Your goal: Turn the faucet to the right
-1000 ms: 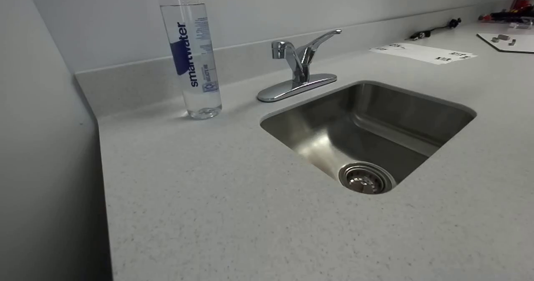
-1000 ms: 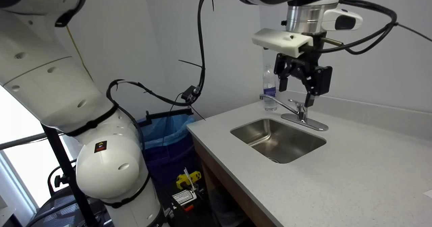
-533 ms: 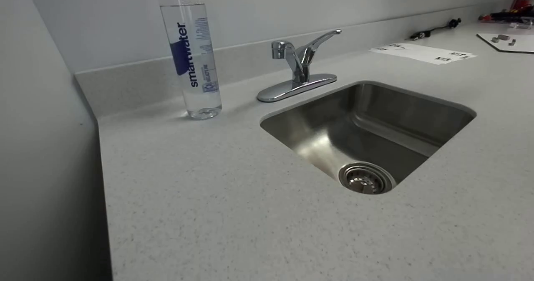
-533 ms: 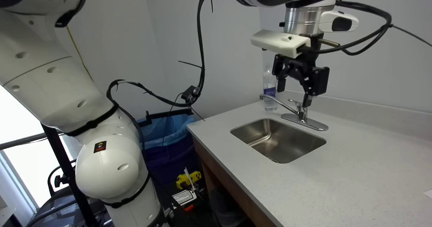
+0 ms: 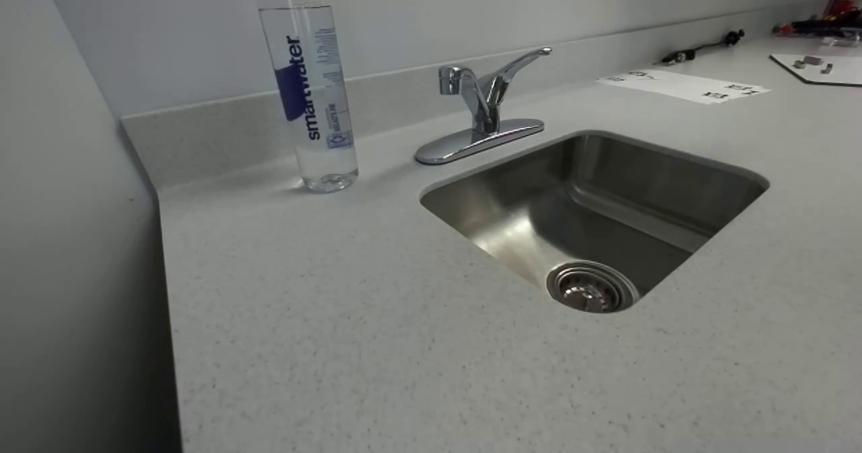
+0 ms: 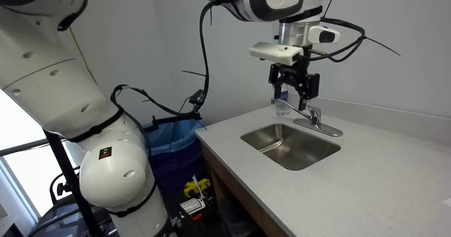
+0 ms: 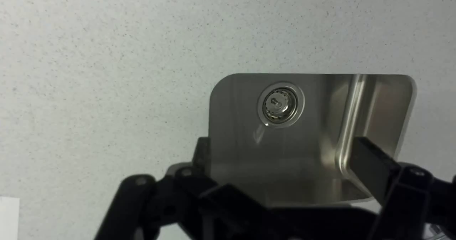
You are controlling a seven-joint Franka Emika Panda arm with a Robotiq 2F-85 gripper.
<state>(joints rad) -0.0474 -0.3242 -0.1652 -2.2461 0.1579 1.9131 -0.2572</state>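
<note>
The chrome faucet (image 5: 490, 113) stands behind the sink in both exterior views, on its oval base plate. In an exterior view its body (image 6: 316, 117) shows just right of my gripper, and its slim spout points left past the gripper. The lever handle's tip is hidden there behind a finger. My black gripper (image 6: 290, 99) is open and empty, overlapping the spout in that picture; its fingers appear apart from the faucet. In the wrist view the open fingers (image 7: 285, 154) straddle the sink below. A shiny bit at that view's lower right corner may be the faucet.
A steel sink (image 6: 292, 145) is set in the grey counter (image 6: 317, 194). A tall clear water bottle (image 5: 313, 89) stands left of the faucet, near the corner. A wall runs behind. Papers (image 5: 680, 86) lie farther along. A lined bin (image 6: 172, 135) stands beside the counter.
My gripper has moved left and slightly down in an exterior view, from over the faucet body to over the spout. It stays open. The faucet and bottle look unmoved.
</note>
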